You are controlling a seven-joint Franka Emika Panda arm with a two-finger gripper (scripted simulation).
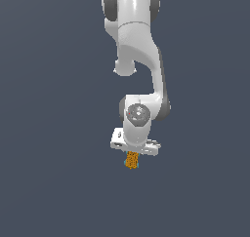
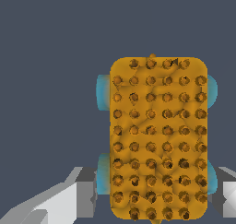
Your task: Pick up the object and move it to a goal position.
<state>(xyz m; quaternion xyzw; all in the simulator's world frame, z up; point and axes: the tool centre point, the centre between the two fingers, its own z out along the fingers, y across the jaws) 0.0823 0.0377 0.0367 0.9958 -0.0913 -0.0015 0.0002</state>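
Note:
The object (image 1: 132,160) is a small oblong orange block with teal edges, sticking out just below the white hand of the arm in the exterior view. In the wrist view the object (image 2: 157,138) fills much of the picture, its orange face covered with a grid of dark dots. My gripper (image 2: 157,195) has one grey finger against each teal side of the block, so it stands shut on it. The left finger (image 2: 85,193) and right finger (image 2: 229,195) show only in part. My gripper (image 1: 132,157) is mostly hidden by the hand in the exterior view.
A plain dark grey-blue ground lies all around. The white arm (image 1: 139,60) hangs down from the top of the exterior view. No goal marker shows in either view.

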